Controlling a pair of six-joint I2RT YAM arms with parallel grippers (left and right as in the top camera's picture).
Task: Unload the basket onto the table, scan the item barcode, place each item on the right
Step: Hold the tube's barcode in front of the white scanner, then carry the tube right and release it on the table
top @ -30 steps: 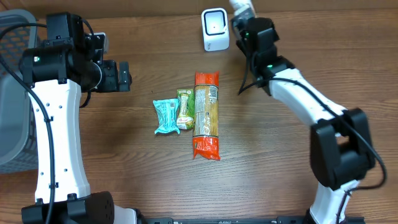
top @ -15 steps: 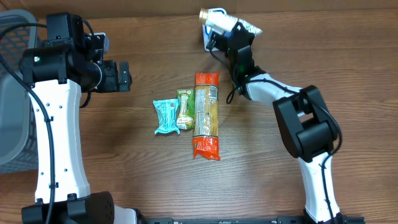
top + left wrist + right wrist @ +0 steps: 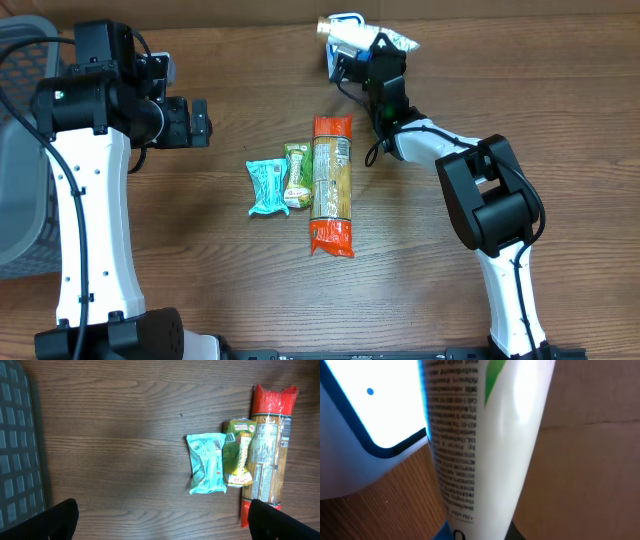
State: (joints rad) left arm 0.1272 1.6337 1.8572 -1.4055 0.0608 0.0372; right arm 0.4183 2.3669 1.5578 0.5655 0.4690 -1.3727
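Wood of the table is bare on the side nearest to me. A little further in lie three packs close together, none of them held: the long pasta pack, the green packet touching it, and the teal packet beside that. To the left of them, near the grey basket, the left gripper hangs above the table. Its jaws are wide apart and it holds and touches nothing.

At the far edge is the real work. The white tube is held up just in front of the scanner, across its bright window. I think this is the scanning step itself. On the side of the tube that the wrist camera sees there is only fine print, and I cannot find a barcode there. So, in my opinion, the tube should be rolled slowly about its long axis until the code faces the window. It should be kept just off the glass and not pressed against it, and held quietly for a moment. A hard squeeze could bend the soft body and wrinkle the code.

The right gripper is closed firmly on this tube. The fingers themselves are mostly hidden behind it.
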